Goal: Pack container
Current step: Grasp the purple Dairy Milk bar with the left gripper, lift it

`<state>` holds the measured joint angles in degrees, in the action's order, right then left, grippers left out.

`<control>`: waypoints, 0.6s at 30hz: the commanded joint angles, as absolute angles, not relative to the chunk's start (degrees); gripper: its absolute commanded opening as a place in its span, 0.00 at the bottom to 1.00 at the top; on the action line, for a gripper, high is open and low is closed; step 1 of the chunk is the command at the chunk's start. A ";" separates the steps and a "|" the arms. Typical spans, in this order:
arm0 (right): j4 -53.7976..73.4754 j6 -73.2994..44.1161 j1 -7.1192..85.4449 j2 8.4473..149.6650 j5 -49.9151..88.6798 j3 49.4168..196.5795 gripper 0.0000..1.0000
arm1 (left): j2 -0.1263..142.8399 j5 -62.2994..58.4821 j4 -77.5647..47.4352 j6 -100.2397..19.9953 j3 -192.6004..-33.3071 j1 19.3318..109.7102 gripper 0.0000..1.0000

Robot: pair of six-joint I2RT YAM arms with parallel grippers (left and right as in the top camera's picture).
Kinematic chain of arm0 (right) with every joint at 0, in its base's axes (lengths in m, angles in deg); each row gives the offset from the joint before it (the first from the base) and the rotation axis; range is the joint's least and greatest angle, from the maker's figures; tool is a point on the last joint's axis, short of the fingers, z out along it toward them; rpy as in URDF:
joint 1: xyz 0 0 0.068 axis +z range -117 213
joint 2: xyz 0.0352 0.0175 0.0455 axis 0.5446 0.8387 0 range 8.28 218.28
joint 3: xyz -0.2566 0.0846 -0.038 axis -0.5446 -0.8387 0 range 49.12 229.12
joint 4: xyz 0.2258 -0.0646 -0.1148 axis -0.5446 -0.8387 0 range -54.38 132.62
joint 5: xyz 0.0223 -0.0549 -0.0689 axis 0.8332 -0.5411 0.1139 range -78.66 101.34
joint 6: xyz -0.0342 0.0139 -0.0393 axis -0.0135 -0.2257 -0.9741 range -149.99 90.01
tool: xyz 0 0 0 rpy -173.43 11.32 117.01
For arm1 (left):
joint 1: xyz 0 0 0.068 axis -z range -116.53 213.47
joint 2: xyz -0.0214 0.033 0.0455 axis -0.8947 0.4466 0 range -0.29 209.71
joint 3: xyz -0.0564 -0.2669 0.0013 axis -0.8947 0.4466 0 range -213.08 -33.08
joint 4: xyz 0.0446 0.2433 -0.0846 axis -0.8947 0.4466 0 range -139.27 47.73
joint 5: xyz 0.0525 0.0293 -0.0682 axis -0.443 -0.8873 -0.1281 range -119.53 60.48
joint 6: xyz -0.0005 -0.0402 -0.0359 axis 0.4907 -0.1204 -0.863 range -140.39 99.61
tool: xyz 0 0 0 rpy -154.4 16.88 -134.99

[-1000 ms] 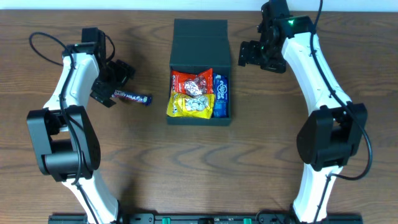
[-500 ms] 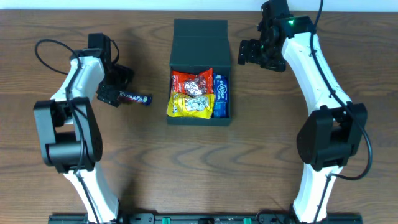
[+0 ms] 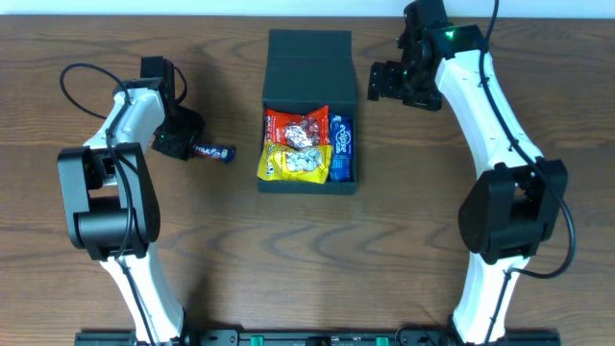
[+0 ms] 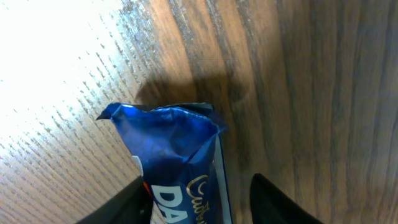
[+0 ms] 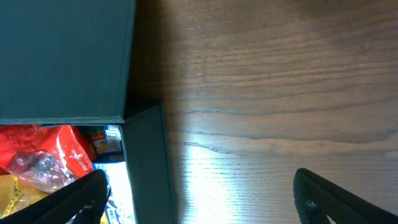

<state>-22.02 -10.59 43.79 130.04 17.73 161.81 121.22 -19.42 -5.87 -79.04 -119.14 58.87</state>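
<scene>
L end effector (image 3: pixel 179 144) straddles bar (image 3: pixel 213 152) at its left end; wrist view shows a gap on one side, so not clamped yet. Bar lies flat on desk (image 3: pixel 240 250), left of container (image 3: pixel 309 82), which sits mid-desk, open, w/ packets (image 3: pixel 298 144) inside. Suggest: squeeze evenly, don't crush wrapper, lift level & clear the wall. R end effector (image 3: pixel 389 85) is open & empty near the container's far end.
</scene>
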 commanded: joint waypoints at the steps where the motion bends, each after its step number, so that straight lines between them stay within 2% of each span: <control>1: -21.82 -13.54 43.37 128.18 17.10 162.92 0.96 | 122.23 -20.31 -5.55 -78.45 -118.92 58.89 0.42; 4: -21.62 -14.44 41.88 128.18 17.08 162.92 0.99 | 122.16 -21.08 -4.10 -76.50 -119.12 58.89 0.17; 5: -21.69 -14.44 40.90 128.18 17.10 162.92 1.00 | 122.01 -21.16 -3.84 -76.11 -119.14 58.87 0.13; 11: -23.15 -14.42 33.25 128.18 17.14 162.92 0.99 | 119.63 -21.21 0.95 -71.21 -123.45 59.11 0.06; 18: -24.88 -14.39 27.24 128.18 17.84 162.92 0.99 | 110.60 -27.46 5.01 -66.34 -131.05 65.67 0.06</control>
<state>-24.42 -13.76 27.96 130.04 17.40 161.85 116.17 -23.90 4.79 -68.98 -128.04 62.43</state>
